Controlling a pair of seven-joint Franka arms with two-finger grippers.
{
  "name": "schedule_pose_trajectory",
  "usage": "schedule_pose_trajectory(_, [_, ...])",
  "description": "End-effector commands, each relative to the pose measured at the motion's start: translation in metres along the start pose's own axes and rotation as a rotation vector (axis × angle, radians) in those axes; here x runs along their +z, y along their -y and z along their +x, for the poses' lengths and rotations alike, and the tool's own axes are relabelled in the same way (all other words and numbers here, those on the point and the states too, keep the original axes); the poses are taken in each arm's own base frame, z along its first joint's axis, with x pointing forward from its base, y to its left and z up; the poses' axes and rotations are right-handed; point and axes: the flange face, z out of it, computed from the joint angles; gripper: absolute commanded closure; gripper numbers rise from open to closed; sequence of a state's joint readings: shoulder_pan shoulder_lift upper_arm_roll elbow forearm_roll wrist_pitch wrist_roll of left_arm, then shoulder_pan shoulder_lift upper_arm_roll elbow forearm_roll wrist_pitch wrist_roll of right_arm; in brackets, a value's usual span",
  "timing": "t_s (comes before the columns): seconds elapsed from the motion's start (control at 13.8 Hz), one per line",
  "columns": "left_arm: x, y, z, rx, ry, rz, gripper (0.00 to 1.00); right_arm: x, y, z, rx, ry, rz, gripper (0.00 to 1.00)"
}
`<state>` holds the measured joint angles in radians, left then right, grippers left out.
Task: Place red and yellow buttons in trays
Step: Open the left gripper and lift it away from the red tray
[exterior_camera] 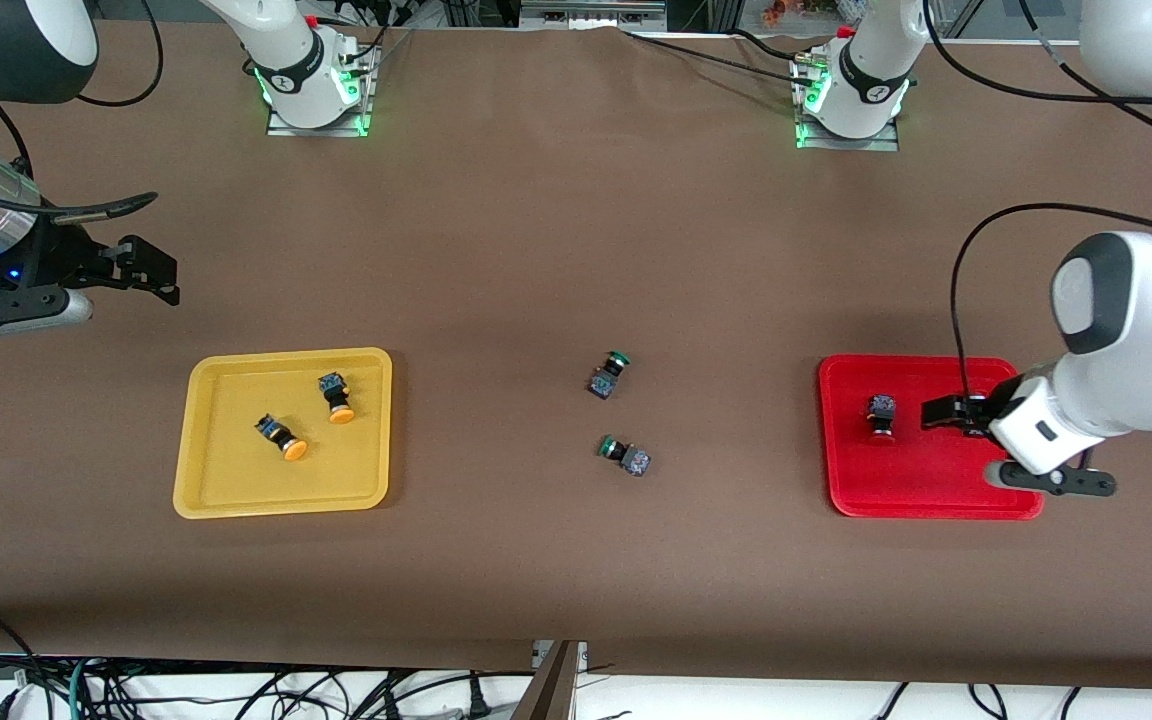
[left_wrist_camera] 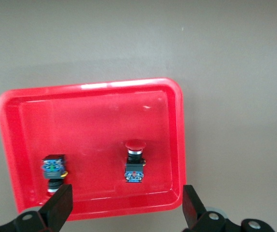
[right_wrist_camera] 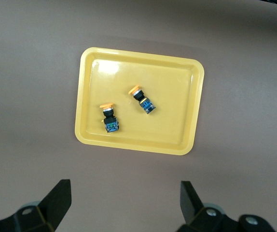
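Note:
The yellow tray [exterior_camera: 226,495] holds two orange-yellow buttons [exterior_camera: 282,437] [exterior_camera: 335,396]; both show in the right wrist view [right_wrist_camera: 109,117] [right_wrist_camera: 142,100], lying in the yellow tray [right_wrist_camera: 177,77]. The red tray [exterior_camera: 921,495] holds a red button [exterior_camera: 881,417]. The left wrist view shows this tray [left_wrist_camera: 80,111] with two red buttons [left_wrist_camera: 134,162] [left_wrist_camera: 54,170]; the second is partly hidden by a finger. My left gripper [exterior_camera: 966,445] [left_wrist_camera: 127,193] is open and empty over the red tray. My right gripper [exterior_camera: 158,280] [right_wrist_camera: 124,191] is open and empty, up over bare table beside the yellow tray.
Two green-capped buttons [exterior_camera: 609,375] [exterior_camera: 626,455] lie on the brown table between the trays. The arm bases [exterior_camera: 311,80] [exterior_camera: 851,95] stand along the table edge farthest from the front camera. Cables hang below the table's near edge.

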<state>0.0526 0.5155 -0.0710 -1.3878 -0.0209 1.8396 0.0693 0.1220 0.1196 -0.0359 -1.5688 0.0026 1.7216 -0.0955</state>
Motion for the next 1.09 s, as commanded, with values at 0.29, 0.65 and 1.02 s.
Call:
schedule_pose_trajectory(0.29, [-0.105, -0.008, -0.032, -0.024, 0.03, -0.074, 0.0, -0.005, 0.0, 0.002, 0.005, -0.002, 0.001, 0.0])
schedule_pose_trajectory(0.65, [-0.173, -0.026, -0.098, -0.099, 0.045, -0.009, 0.0, -0.005, 0.0, 0.002, 0.007, -0.002, 0.001, 0.0])
schedule_pose_trajectory(1.02, [-0.17, -0.055, -0.131, -0.148, 0.088, 0.041, 0.0, -0.004, 0.001, 0.002, 0.005, -0.001, 0.003, 0.0])
